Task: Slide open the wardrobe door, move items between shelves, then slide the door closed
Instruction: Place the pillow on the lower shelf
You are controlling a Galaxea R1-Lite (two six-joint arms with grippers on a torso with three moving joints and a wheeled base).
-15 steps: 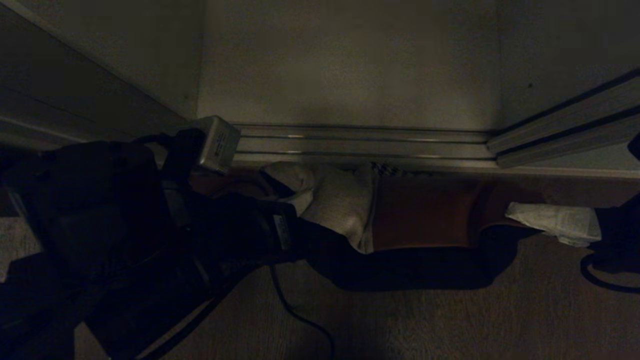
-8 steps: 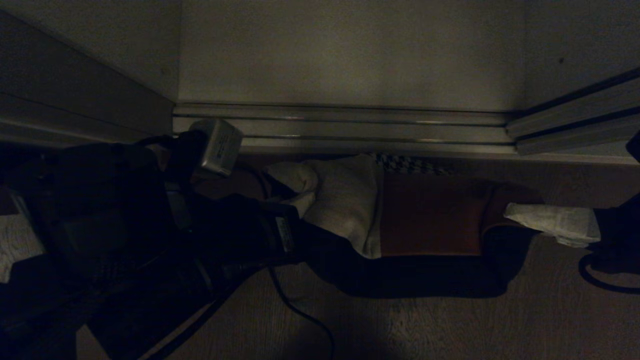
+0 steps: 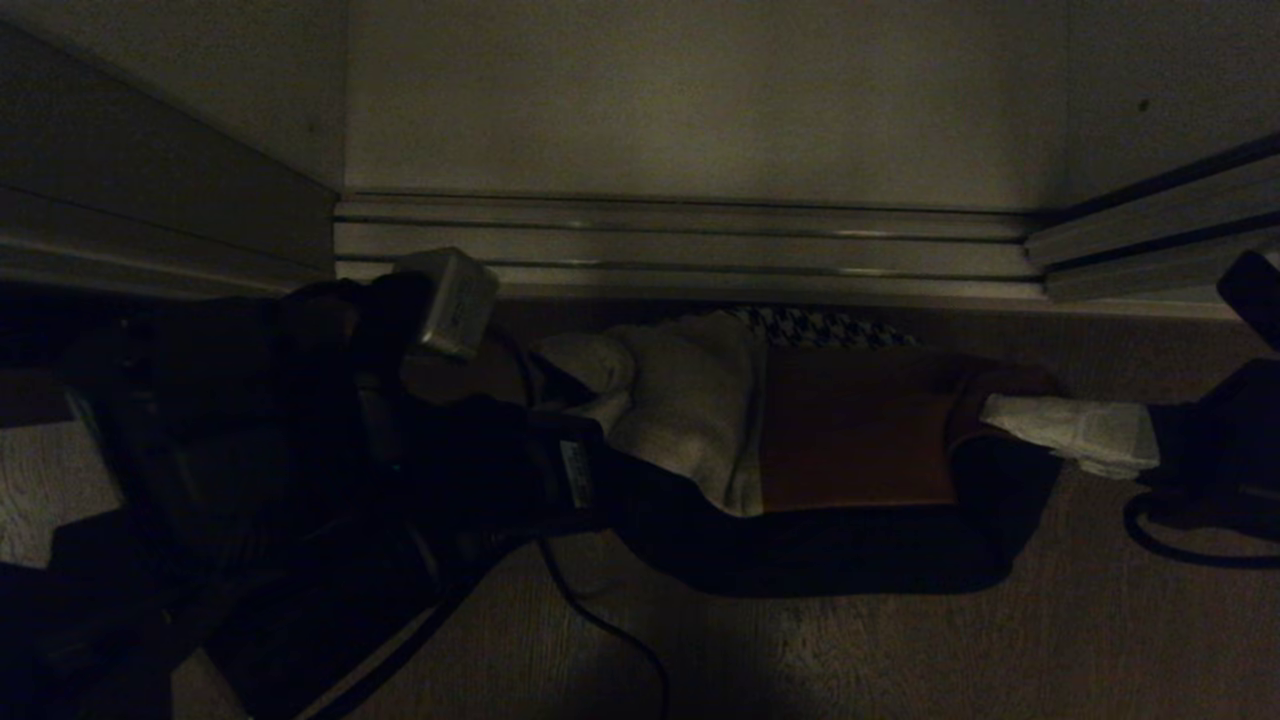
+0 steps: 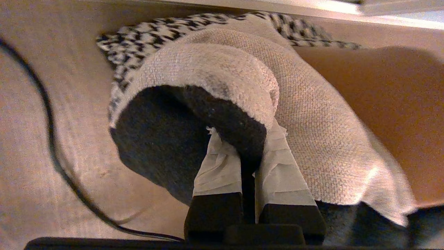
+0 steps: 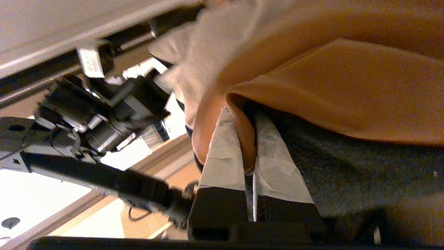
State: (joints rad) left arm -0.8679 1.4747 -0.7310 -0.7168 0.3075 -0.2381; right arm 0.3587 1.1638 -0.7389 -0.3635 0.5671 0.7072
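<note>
Door seems open, wardrobe interior visible. Mid-transfer: cream cushion (image 3: pixel 690 420) w/ brown band carried low, just above floor track (image 3: pixel 700 250). L gripper (image 4: pixel 248 152) clamped on its cream corner; R gripper (image 5: pixel 248 139) clamped on brown corner. Left: shelve it, shut door.
</note>
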